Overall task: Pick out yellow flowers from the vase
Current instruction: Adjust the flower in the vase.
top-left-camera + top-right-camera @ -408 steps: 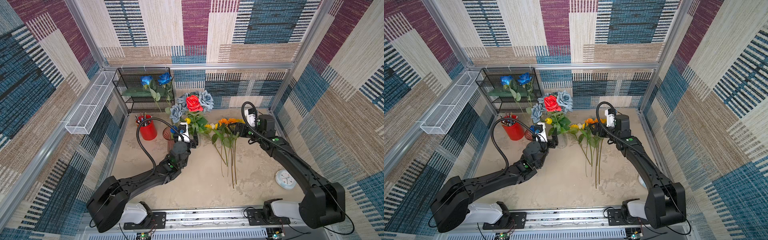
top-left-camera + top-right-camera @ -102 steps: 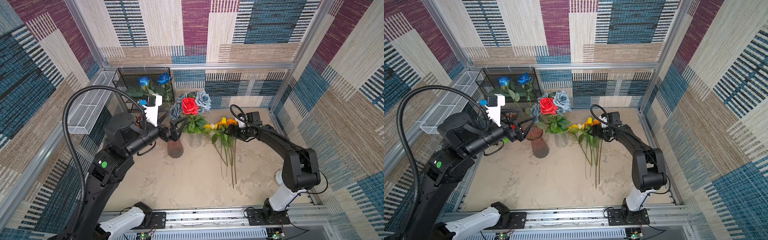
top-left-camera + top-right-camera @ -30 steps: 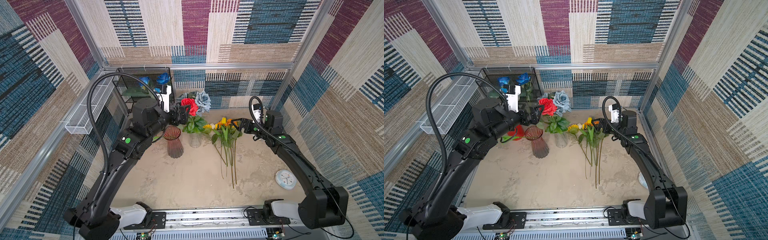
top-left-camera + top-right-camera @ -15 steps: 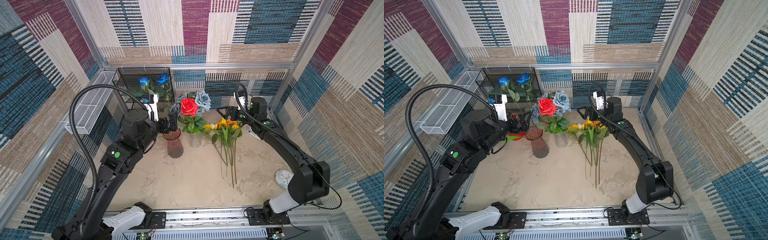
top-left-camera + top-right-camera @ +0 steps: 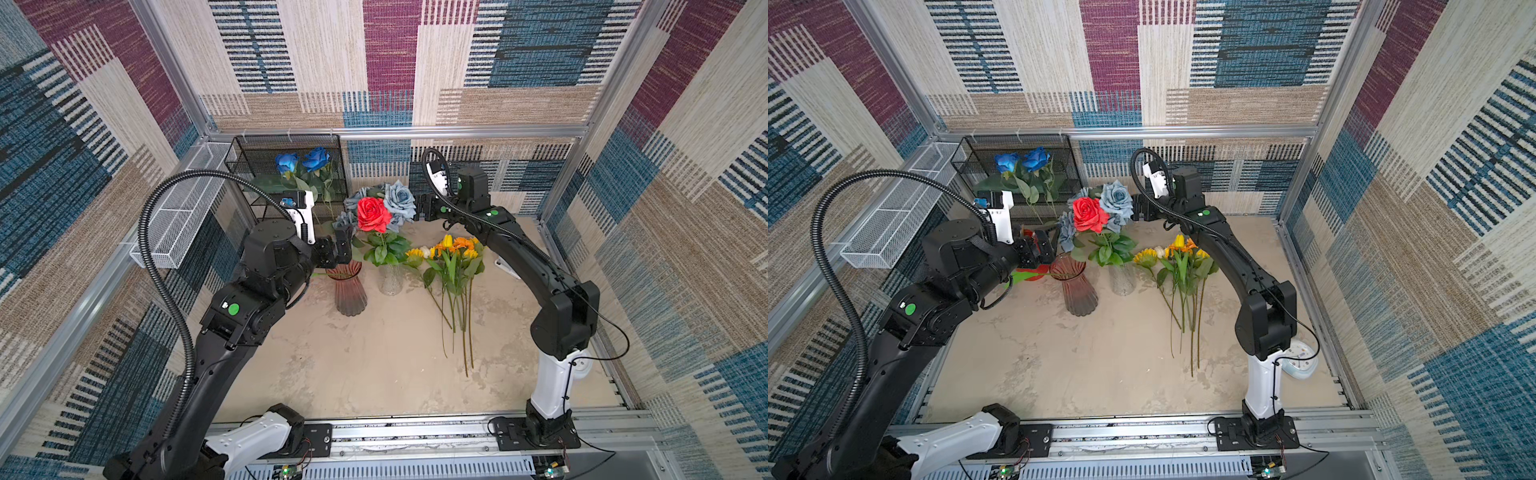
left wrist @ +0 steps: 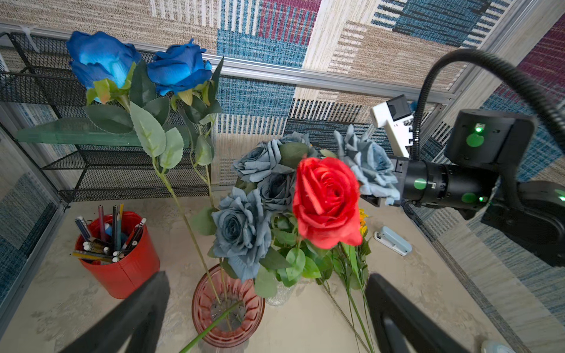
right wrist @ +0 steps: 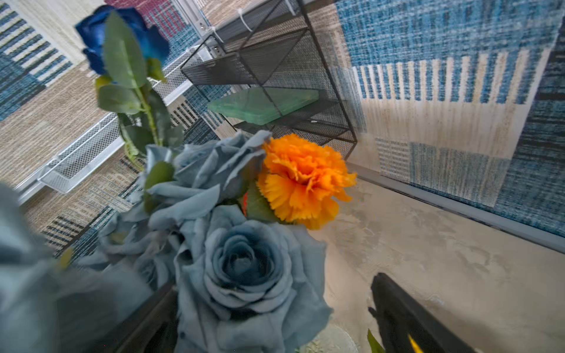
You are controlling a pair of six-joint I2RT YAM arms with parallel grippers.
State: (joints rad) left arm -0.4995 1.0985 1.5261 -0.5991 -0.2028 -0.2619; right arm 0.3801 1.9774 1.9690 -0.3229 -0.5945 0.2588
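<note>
The yellow flowers (image 5: 446, 240) (image 5: 1144, 255) lie in a bunch on the table, stems toward the front, right of the clear glass vase (image 5: 390, 284). That vase holds a red rose (image 6: 325, 201) and grey-blue roses (image 7: 244, 269). An orange bloom (image 7: 302, 180) shows beside them. My left gripper (image 5: 341, 248) (image 6: 266, 276) is open, just above the rim of a pink ribbed vase (image 6: 227, 305) with blue roses (image 6: 177, 65). A loose green stem (image 6: 214, 321) leans out of it. My right gripper (image 5: 422, 208) (image 7: 273, 282) is open, with a grey-blue rose head between its fingers.
A red cup of pencils (image 6: 117, 253) stands left of the pink vase. A black mesh shelf (image 5: 286, 166) and a white wire basket (image 5: 178, 220) line the back left. A stapler (image 6: 393, 241) lies at the back right, and a small white clock (image 5: 1300, 361) sits by the right arm's base.
My left gripper drew back from the red rose and went up above the pink vase's rim. My right arm swung from over the yellow flowers to the back, beside the grey-blue roses.
</note>
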